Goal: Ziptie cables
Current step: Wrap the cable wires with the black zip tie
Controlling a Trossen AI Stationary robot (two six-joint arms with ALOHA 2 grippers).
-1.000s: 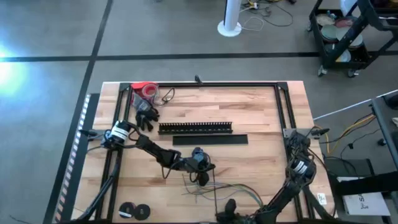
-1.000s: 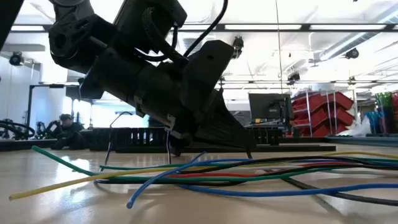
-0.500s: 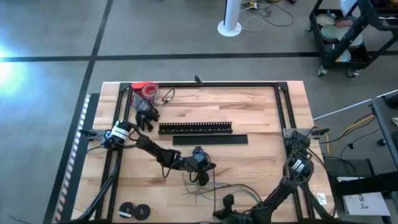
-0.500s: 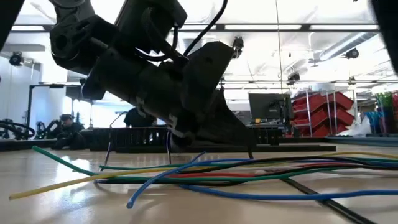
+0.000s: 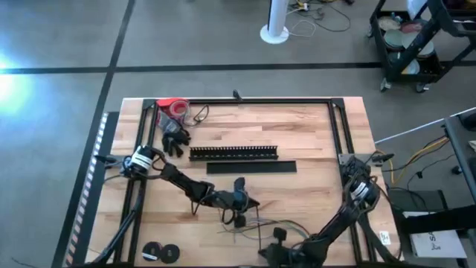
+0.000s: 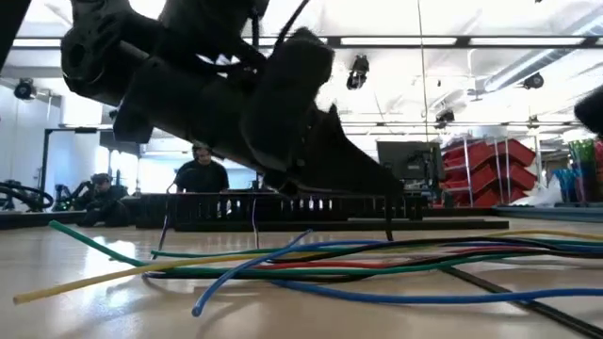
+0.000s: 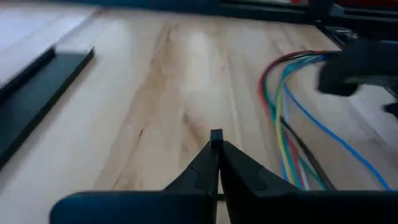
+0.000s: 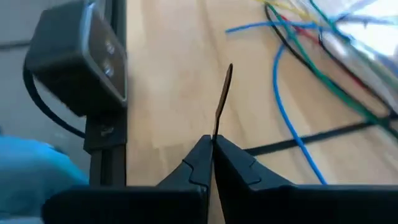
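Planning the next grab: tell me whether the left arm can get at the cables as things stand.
Not as things stand. The left tool, shut on one end of the zip tie, hovers over bare table right beside the cables, with nothing between them. The right tool, shut on a thin dark strip, waits nearby.

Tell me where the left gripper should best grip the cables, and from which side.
Grip the cables where the wires run close together, not at the fanned ends. Come from above, jaws across them: they lie flat on the table. The left gripper is shut on one end of the zip tie; the right gripper holds a thin strip.
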